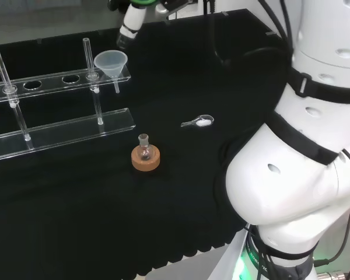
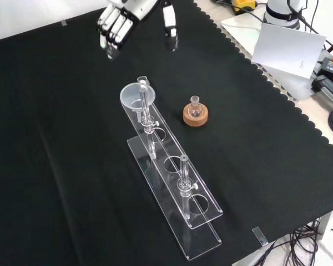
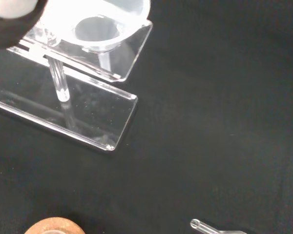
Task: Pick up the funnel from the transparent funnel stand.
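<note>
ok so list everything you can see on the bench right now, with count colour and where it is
funnel: one, clear, seated in the end hole of the stand, nearest the hand in the front view
funnel stand: one, transparent, running down the cloth's middle in the front view
small flask: one, clear, on its cork ring, right of the funnel in the front view
cork ring: one, brown, under the flask
scoop: one, clear, right of the stand in the head view
hand: black and white, fingers relaxed, at the front view's top, holding nothing
</note>
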Available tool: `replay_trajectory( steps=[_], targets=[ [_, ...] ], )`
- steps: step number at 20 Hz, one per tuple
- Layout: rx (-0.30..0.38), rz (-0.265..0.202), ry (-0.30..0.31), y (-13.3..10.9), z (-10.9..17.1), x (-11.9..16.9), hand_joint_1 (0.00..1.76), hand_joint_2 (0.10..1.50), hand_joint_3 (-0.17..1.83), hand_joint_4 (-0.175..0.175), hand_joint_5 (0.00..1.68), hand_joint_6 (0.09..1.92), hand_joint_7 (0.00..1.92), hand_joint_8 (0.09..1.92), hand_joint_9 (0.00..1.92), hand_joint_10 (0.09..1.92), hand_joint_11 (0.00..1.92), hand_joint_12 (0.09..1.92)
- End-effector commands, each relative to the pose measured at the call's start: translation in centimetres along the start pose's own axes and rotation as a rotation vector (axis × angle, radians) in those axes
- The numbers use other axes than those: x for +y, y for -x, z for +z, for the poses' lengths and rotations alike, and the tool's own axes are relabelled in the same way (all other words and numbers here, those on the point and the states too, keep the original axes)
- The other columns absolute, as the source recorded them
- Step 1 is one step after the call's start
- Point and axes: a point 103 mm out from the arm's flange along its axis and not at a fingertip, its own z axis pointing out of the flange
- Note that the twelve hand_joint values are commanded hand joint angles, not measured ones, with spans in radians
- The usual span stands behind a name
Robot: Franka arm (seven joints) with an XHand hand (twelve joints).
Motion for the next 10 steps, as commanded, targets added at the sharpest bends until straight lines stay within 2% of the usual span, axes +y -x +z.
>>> replay_trajectory(
  steps=[1, 10],
  targets=[
    [-0.003, -0.012, -0.033, -0.9, 0.9, 3.1, 0.67, 0.64, 0.01, -0.053, 0.03, 0.09, 0.13, 0.64, 0.00, 0.75, 0.00, 1.19],
    [0.020, 0.007, -0.073, -0.6, 3.3, 5.3, 0.67, 0.64, 0.01, -0.069, 0.00, 0.09, 0.03, 0.64, 0.00, 0.68, 0.00, 1.12]
  ],
)
